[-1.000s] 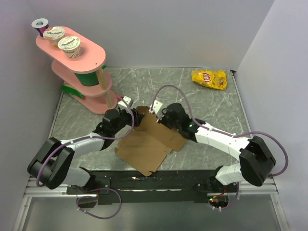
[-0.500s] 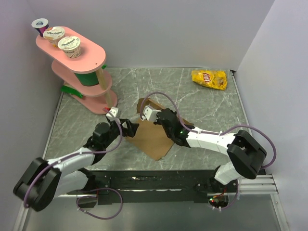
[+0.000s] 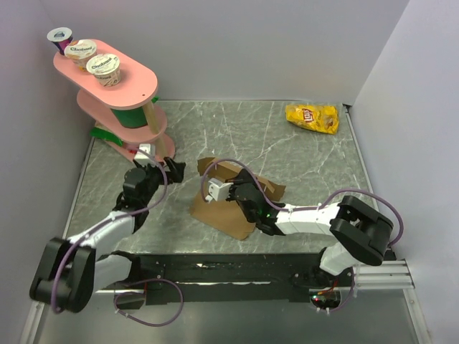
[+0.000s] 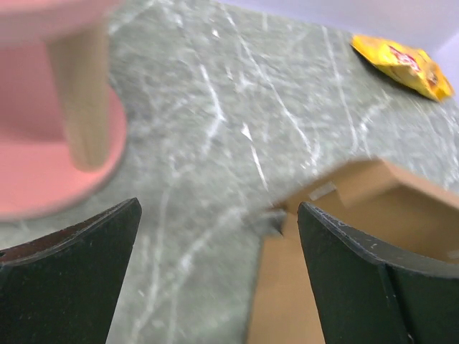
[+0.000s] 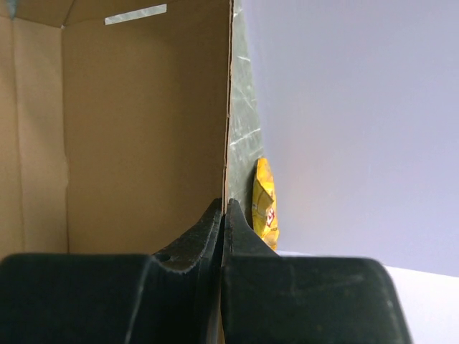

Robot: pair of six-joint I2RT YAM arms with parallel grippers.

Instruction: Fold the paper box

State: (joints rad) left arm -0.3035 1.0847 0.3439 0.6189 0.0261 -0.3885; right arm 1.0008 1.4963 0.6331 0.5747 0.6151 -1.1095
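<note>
At the middle of the grey marbled table point(image 3: 315, 179) sits the plain brown corrugated cardboard paper box point(image 3: 219, 213), its flaps partly raised. Right jaws are pinched tight on the thin edge of one cardboard panel. Left jaws gape fully wide and grip nothing, left of the box and apart from it, near the foot of the pink tiered stand point(image 3: 115, 118). A yellow chip bag point(image 3: 312, 118) lies near the far right corner.

Grey marbled table point(image 3: 308, 161), pale walls point(image 3: 251, 43)
</note>
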